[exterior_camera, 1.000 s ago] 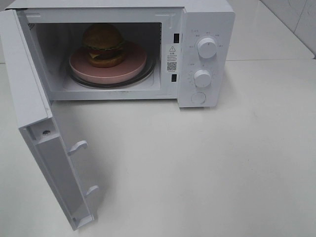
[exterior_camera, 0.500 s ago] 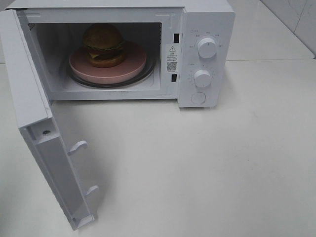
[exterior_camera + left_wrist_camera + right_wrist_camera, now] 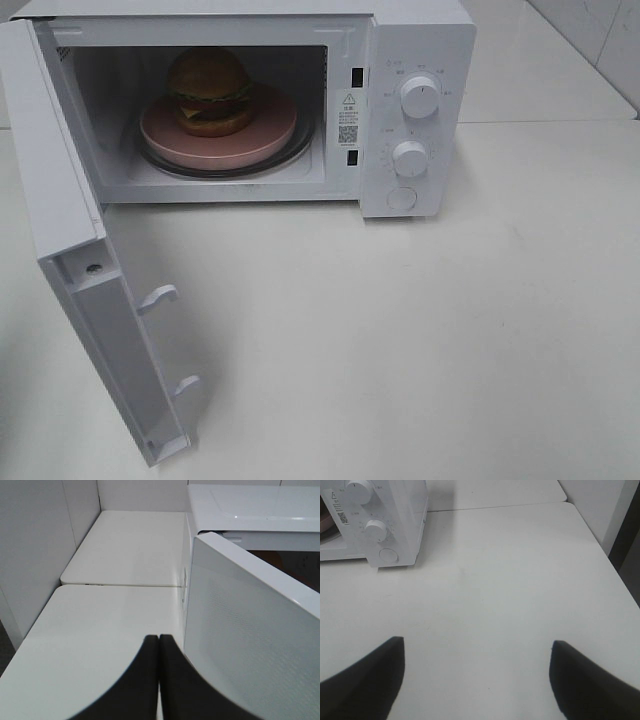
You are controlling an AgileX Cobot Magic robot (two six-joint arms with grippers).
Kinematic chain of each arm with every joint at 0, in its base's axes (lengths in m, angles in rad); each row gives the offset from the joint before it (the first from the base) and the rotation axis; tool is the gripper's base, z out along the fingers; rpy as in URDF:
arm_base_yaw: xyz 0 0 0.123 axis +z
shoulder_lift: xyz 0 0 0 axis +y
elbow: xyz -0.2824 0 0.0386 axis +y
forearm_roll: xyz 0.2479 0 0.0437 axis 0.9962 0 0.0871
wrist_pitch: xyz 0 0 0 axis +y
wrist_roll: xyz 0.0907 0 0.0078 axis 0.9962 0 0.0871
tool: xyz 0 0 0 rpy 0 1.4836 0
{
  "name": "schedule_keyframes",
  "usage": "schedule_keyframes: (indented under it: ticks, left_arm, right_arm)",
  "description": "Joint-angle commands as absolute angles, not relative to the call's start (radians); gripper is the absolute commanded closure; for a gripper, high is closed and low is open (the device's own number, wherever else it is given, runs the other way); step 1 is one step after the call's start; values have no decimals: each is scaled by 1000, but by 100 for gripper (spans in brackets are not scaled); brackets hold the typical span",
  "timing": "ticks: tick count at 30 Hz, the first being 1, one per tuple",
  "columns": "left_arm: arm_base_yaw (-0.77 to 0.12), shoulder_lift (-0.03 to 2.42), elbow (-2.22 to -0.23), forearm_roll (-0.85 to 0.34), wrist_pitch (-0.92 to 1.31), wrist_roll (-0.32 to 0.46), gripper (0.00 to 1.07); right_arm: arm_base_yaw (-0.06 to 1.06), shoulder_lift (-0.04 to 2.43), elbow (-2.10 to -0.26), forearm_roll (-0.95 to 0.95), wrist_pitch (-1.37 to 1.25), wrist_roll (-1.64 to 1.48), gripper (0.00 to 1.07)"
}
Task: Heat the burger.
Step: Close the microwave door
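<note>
White tabletop [image 3: 450,330], 2 slabs meeting at a seam; pale wall panels [image 3: 30,555] alongside. The burger [image 3: 208,90] sits on a pink plate [image 3: 255,135] inside a white microwave [image 3: 420,40], with its door [image 3: 60,180] swung wide. A warning sticker [image 3: 348,120] with a QR code sits beside the cavity, print unreadable. The left gripper [image 3: 158,639] is clenched on nothing beside the door. The right gripper [image 3: 476,642] is spread, empty, above the tabletop.
</note>
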State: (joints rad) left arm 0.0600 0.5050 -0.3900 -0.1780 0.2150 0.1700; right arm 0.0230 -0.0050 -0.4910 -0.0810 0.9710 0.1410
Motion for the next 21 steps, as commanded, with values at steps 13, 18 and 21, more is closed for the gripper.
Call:
schedule_keyframes:
  ticks: [13,18,21]
  left_arm:
    - [60,535,-152,-209,-237,173,107]
    - [60,643,-152,-185,-304,169,107]
    - [60,708,-152,-158,-342,119,107]
  right_arm:
    - [17,-31,-490,-79,963,154,31]
    - [17,-31,-490,-79,963,154,31]
    - [17,-31,-490,-79,963,154,31]
